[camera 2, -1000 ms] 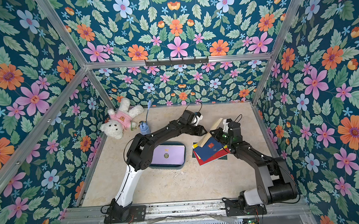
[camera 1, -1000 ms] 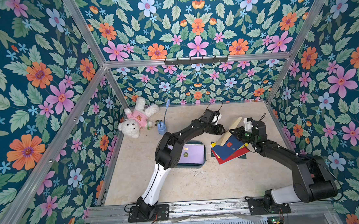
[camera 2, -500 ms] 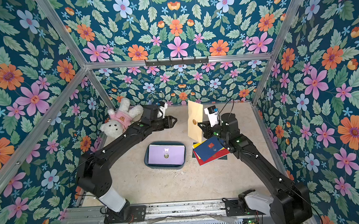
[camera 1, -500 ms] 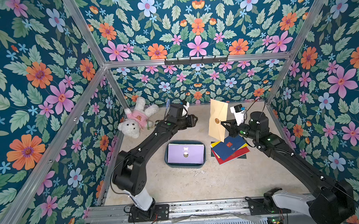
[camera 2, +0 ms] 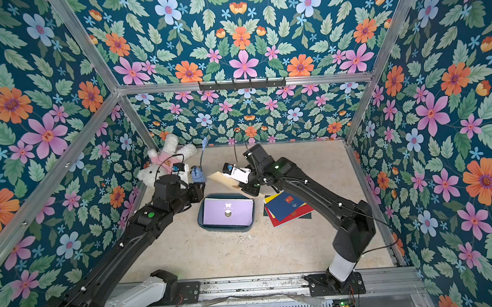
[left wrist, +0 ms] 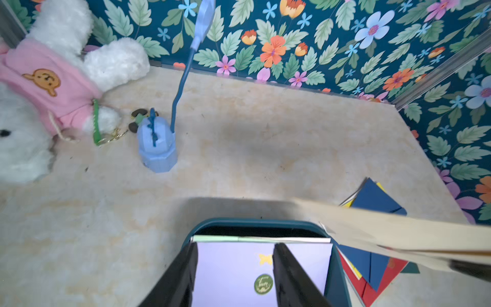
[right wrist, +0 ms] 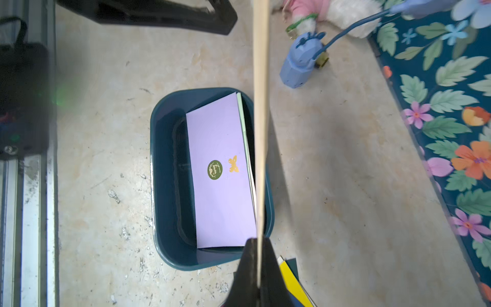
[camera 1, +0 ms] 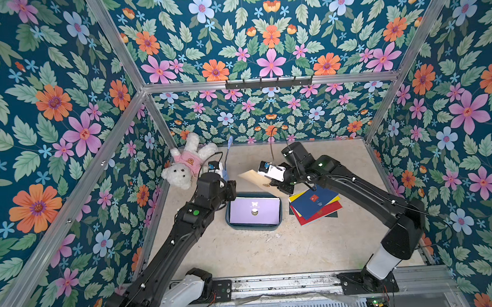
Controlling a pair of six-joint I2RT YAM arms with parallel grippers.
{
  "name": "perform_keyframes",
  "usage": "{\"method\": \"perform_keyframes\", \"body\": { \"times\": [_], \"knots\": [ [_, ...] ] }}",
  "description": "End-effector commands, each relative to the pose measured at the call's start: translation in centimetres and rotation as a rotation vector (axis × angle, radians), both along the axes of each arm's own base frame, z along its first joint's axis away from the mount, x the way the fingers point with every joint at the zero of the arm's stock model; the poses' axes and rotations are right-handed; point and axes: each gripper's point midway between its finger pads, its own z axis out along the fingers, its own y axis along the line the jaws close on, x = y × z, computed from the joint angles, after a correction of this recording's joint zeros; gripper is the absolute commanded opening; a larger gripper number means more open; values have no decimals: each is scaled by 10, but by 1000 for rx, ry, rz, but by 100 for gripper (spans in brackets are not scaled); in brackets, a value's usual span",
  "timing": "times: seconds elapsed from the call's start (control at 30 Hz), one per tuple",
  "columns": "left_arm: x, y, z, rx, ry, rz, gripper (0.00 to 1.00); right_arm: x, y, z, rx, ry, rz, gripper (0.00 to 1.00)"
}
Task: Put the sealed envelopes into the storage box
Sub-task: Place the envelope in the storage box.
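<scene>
The storage box (camera 1: 227,218), a dark teal tray, holds a lilac envelope (camera 1: 255,211) with a green seal on top of others (right wrist: 243,117). My right gripper (camera 1: 281,184) is shut on a cream envelope (camera 1: 252,177), held tilted above the box's far rim; in the right wrist view it runs edge-on (right wrist: 260,133) out of the shut jaws (right wrist: 257,240). More sealed envelopes, navy on top of red, yellow and dark green, lie stacked (camera 1: 314,205) right of the box. My left gripper (camera 1: 230,186) is open and empty at the box's far left corner, its fingers (left wrist: 186,276) over the lilac envelope (left wrist: 233,276).
A white teddy bear in pink (camera 1: 186,166) lies at the back left. A small light-blue cup (camera 2: 198,174) with a blue stalk stands next to it, just behind my left gripper. Flowered walls enclose the table on three sides.
The right gripper has tipped the cream envelope from upright to slanting and carried it toward the box. The left arm has drawn back from the middle to the box's left corner.
</scene>
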Motion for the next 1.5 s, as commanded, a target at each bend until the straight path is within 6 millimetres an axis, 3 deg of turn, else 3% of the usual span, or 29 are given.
{"method": "perform_keyframes", "body": {
  "times": [0.0, 0.37, 0.63, 0.7, 0.8, 1.07, 1.17, 1.3, 1.37, 1.47],
  "knots": [
    [-9, 35, -10, 105, 3, 130, 52, -20, -8, -25, -159, 69, 74, 0],
    [-12, 42, -3, 128, -17, 148, 52, -26, 27, -58, -291, 87, 142, 0],
    [-16, 45, -7, 127, -12, 159, 54, -25, 37, -92, -418, 58, 145, 0],
    [-15, 45, -7, 128, -10, 159, 54, -26, 41, -96, -429, 57, 148, 14],
    [-14, 42, -8, 122, -5, 153, 54, -26, 48, -99, -423, 53, 154, 25],
    [-14, 40, -10, 107, -2, 147, 54, -32, 59, -103, -377, 73, 199, 28],
    [-14, 39, -12, 99, 2, 144, 54, -27, 63, -98, -335, 62, 164, 28],
    [-12, 30, -17, 69, 17, 118, 54, -1, 61, -74, -140, 95, 16, 26],
    [-8, 24, -18, 41, 18, 103, 54, 10, 51, -61, -13, 97, -80, 28],
    [0, 5, -19, -15, 25, 39, 54, 48, 13, -40, 200, 95, -390, 32]
  ]
}}
